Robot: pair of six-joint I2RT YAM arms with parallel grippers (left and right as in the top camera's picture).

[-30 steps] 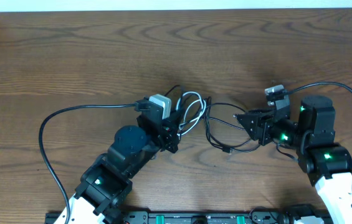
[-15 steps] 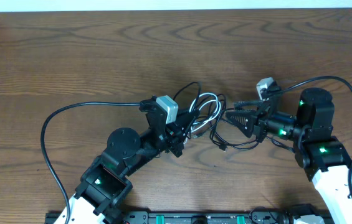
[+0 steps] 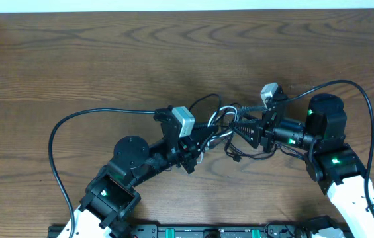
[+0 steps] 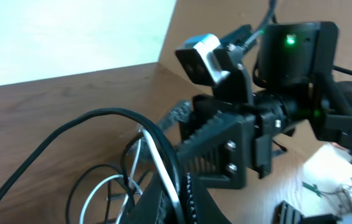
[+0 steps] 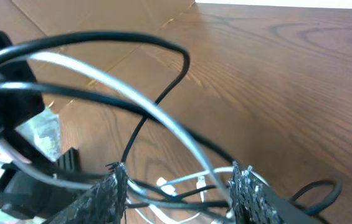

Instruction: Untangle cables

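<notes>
Roughly mid-counter, found the cables (image 3: pixel 221 118) looped together, several black cords and one white, strung between the two hands over the brown wooden counter (image 3: pixel 107 59). Saw the left hand (image 3: pixel 196 142) reaching in from the near left, pinched together on the cables, with a white strand and a black one running through its tips in the left wrist view. Noted the right hand (image 5: pixel 179 180) coming in from the right, tips apart, several strands crossing the gap between them and none clamped. Spotted further black loops lying on the wood just near of the right hand.
</notes>
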